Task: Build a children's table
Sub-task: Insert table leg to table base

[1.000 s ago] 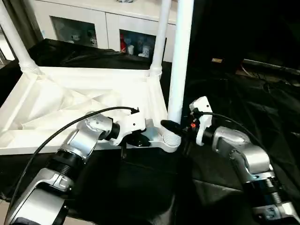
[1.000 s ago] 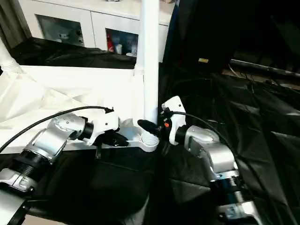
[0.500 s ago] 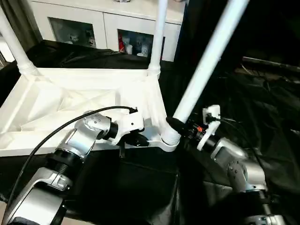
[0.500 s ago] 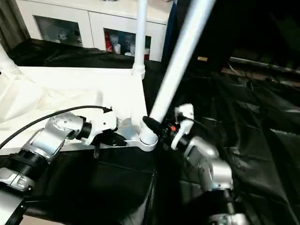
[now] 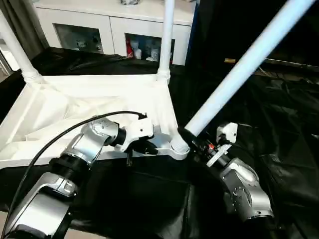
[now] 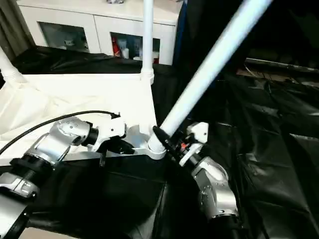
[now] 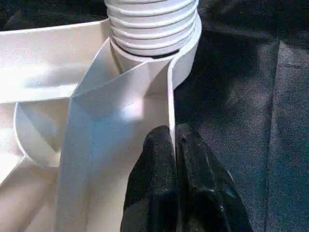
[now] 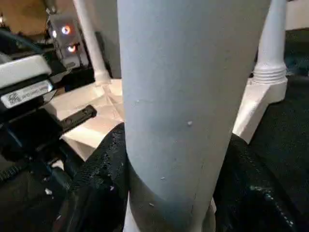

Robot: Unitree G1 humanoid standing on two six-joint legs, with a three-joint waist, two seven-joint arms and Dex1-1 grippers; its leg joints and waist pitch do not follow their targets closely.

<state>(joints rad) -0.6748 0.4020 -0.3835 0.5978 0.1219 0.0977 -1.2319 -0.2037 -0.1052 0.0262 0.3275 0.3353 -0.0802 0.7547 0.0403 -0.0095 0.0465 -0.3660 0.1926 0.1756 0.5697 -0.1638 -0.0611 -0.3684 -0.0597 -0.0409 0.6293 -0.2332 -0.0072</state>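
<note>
- The all-white plastic table top [image 5: 89, 107], a large rectangle with ribs on its underside, lies upside down on the black cloth-covered bench [image 5: 279, 114], towards the bench's left side with a wide strip of cloth bare between it and the near edge.
- Two long white round tube legs stand upright in the far corner sockets: one at the far left corner [image 5: 15, 45], one at the far right corner [image 5: 167, 37].
- A third white tube leg [image 5: 239, 67] sits with its ribbed collared end [image 7: 150, 24] in the round socket at the near right corner of the top; it leans steeply away to the right and upward instead of standing straight.
- The right gripper [image 5: 192, 139] is clamped round this leaning leg just above the collar. In the right wrist view its two black fingers [image 8: 104, 169] sit half apart, one on each side of the tube, pressed against it.
- The left gripper [image 7: 175, 145] has its two black fingertips pressed together, with the thin upright rim of the table top pinched between them, just beside the near right socket.
- In the head views the left gripper [image 5: 147, 147] lies along the near long edge of the top, close to the right gripper, the socket between them.
- A white cabinet with glass doors [image 5: 99, 30] stands beyond the bench's far edge.
</note>
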